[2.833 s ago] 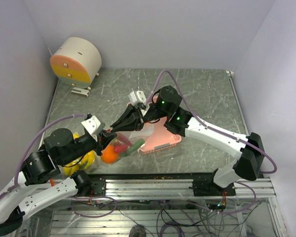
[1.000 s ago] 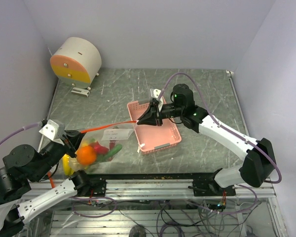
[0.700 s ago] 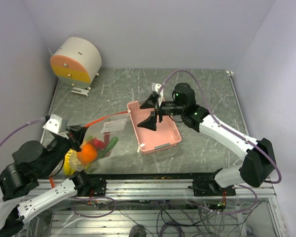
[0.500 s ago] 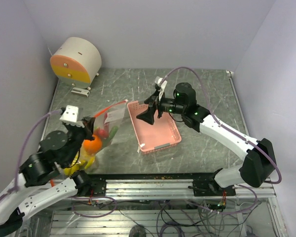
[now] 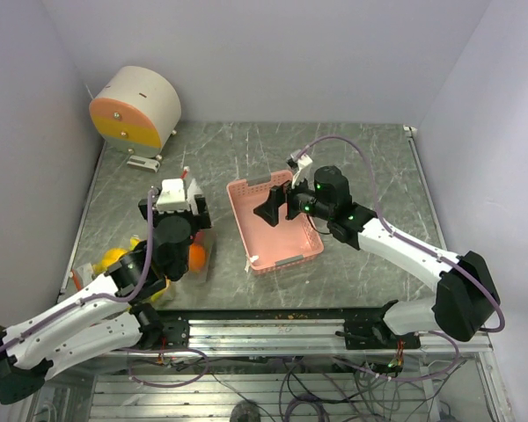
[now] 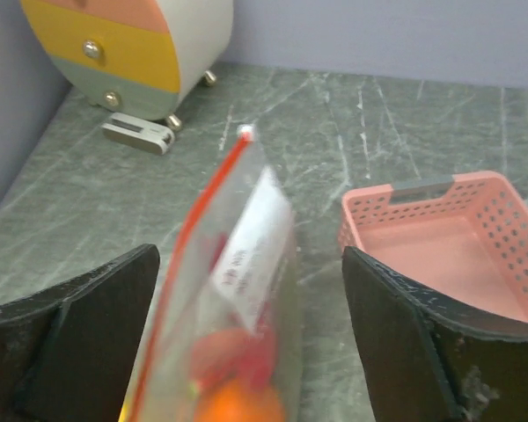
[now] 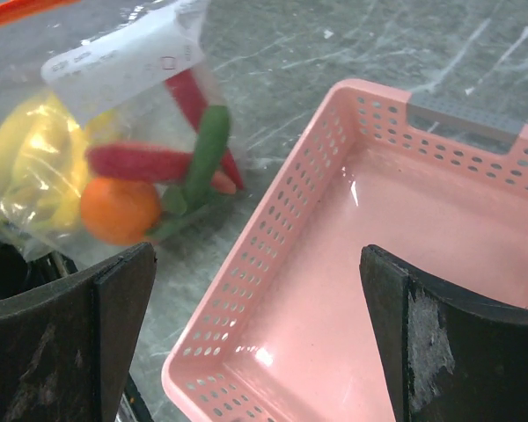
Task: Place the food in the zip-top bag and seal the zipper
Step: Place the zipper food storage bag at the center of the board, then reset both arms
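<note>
Food (image 7: 114,189) sat inside the zip-top bag (image 6: 202,308), which lay on the counter (image 5: 352,149) just L of the pink tray (image 7: 304,211), toward the front edge. Through the clear plastic, the R wrist view showed the orange (image 7: 119,209), red chili peppers (image 7: 136,161), yellow bananas (image 7: 31,167) and a green piece (image 7: 207,145) I couldn't ID for sure, poss. watermelon rind. All of it lay bunched at the bag's low end, so the wt. pinned the bag down and left the mouth end, w/ its white label (image 7: 123,57), sticking up. The zipper (image 6: 232,167) ran as one thin orange-red line along that raised edge, betw. the L jaws. Those jaws were wide apart, one each side of the bag, neither touching plastic as far as the L wrist view showed, so nothing was gripped. The R jaws were likewise fully apart, hovering over the tray's bag-side wall w/ nothing betw. them. The tray held no food. Judgement: loading looked done. The strip reading as a single line suggested it was pressed shut, but blur meant I couldn't confirm the seal along its full length. A round drawer unit (image 5: 136,105) stood well apart at back-L, out of the way.
</note>
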Available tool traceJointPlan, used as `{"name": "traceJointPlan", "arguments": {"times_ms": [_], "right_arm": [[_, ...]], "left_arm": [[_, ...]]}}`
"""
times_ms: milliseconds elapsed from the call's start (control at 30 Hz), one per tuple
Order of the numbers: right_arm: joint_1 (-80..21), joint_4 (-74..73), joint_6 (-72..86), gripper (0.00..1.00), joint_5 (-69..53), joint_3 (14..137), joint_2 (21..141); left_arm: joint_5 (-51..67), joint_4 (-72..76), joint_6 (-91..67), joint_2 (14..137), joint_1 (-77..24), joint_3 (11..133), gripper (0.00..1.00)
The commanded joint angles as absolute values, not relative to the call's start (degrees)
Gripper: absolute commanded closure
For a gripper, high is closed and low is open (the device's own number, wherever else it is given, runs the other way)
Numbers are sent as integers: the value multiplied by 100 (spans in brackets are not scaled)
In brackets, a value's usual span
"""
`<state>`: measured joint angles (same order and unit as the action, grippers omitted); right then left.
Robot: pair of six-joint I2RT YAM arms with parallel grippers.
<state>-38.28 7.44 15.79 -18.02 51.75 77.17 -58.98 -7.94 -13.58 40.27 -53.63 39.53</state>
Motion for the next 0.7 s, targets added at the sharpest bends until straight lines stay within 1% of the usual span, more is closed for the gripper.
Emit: {"name": "traceJointPlan", "arguments": {"times_ms": [0, 133, 300, 533, 667], "right_arm": [[-3800, 456, 1939, 0, -1199, 5284, 7648], [-3795, 427, 2111, 0, -935, 5160, 7635], [-3796, 238, 2176, 0, -568, 5065, 7616], [-3797, 154, 2092, 0, -89, 4865, 7407], [-3796, 44, 2093, 0, 224, 4833, 7303]], "left_arm": [[-5501, -1744, -1907, 4259, -5352, 4598, 1], [-4894, -2387, -2165, 4168, -5353, 4817, 1], [-4452, -2758, -2316, 3563, -5352, 4690, 1], [-4448, -3166, -2237, 2899, -5352, 4470, 1], [-4425, -3110, -2280, 2831, -5350, 4323, 1]]}}
